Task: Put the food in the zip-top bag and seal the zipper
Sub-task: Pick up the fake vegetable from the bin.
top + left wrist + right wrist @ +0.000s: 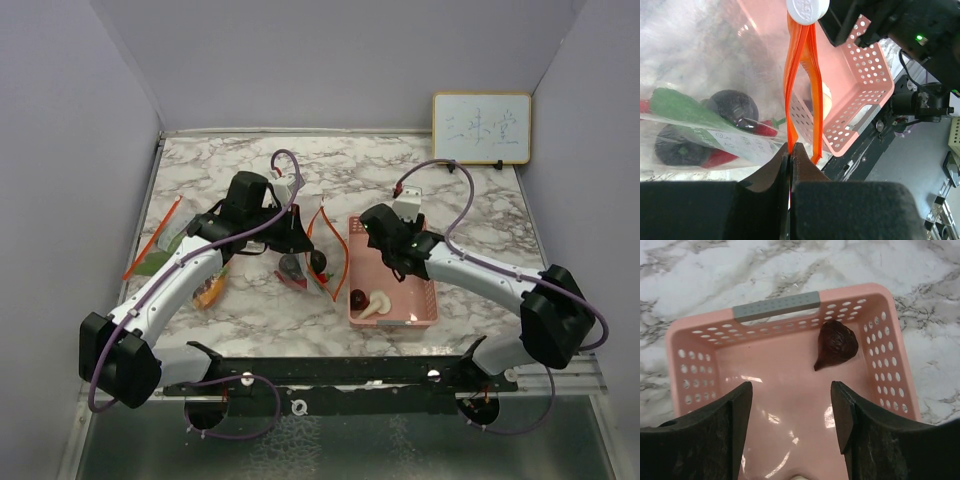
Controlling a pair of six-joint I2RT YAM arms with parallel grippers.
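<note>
The clear zip-top bag [305, 268] stands open at the table's middle, its orange zipper [327, 245] gaping. My left gripper [306, 238] is shut on one orange zipper strip [790, 135], below the white slider [807, 7]. Inside the bag lie dark round pieces [732, 105], a red chili [757, 127] and a green leaf [680, 107]. My right gripper [392, 262] hangs open and empty over the pink basket [425, 300]. In the right wrist view the gripper [790, 410] is above the basket floor, near a dark piece [837, 344]. A white mushroom [377, 303] lies beside the dark piece [357, 297].
An orange carrot [208, 290] lies on the marble by the left arm, with something green [160, 258] and a thin orange strip [150, 240] further left. A small whiteboard [481, 128] leans at the back right. Walls enclose the table.
</note>
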